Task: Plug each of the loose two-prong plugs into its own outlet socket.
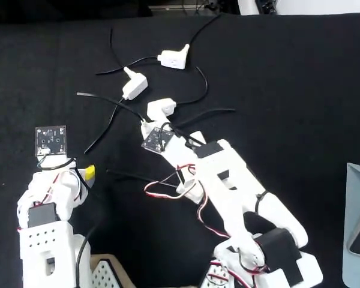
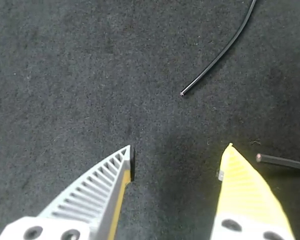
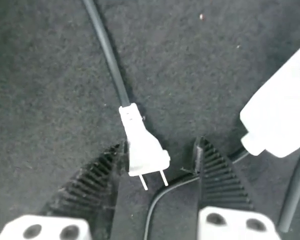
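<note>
Starting on my left: the left gripper hangs low over the black cloth at the near-left corner, jaws spread wide with only bare cloth between them. A loose black cable end lies just ahead of it, and a second cable end lies beside the yellow finger. Moving toward the middle, a white connector lies on the cloth with its black lead trailing. Beyond it, toward the far edge, there's a far white connector. A third white connector sits right at the tip of the right arm. Now the right gripper: jaws parted, and the two-prong plug lies flat on the cloth between them. Its prongs point back at my camera and its black cord runs away. One dark finger looks to be touching the plug's side, the other stands clear. A bulky white housing lies just beside that far finger. Out at the right edge sits a grey bin.
</note>
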You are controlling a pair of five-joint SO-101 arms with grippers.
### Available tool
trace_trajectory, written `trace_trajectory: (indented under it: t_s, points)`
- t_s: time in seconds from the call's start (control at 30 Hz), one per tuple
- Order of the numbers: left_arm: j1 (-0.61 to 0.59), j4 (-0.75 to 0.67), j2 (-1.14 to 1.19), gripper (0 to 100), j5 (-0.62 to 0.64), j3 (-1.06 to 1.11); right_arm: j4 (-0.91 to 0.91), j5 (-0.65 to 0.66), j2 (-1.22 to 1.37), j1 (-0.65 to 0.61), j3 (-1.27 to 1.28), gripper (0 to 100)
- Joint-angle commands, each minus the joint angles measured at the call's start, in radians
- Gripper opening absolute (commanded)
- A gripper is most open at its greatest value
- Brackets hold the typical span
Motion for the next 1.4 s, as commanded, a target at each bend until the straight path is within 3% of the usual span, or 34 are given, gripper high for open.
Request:
trace_trajectory:
  t_s: [0.0,0.5,0.73,0.97,1.37]
  points:
    - [0.005,-0.026,-0.011,28,-0.002,-0.007,-0.02,0.008,-0.041,0.018,-0.007,20.5]
    - [0.005,-0.026,-0.011,28,-0.002,-0.007,-0.014,0.068,-0.033,0.009,0.068,20.4]
    - [0.005,-0.026,-0.011,28,-0.002,-0.007,-0.011,0.044,-0.042,-0.052,0.077,11.8]
    - [0.004,-0.026,-0.011,28,-0.002,-0.007,0.066,-0.028,-0.042,-0.054,-0.016,27.5]
    - [0.004,-0.026,-0.011,28,-0.002,-0.007,0.114,-0.107,-0.042,-0.195,0.015,27.9]
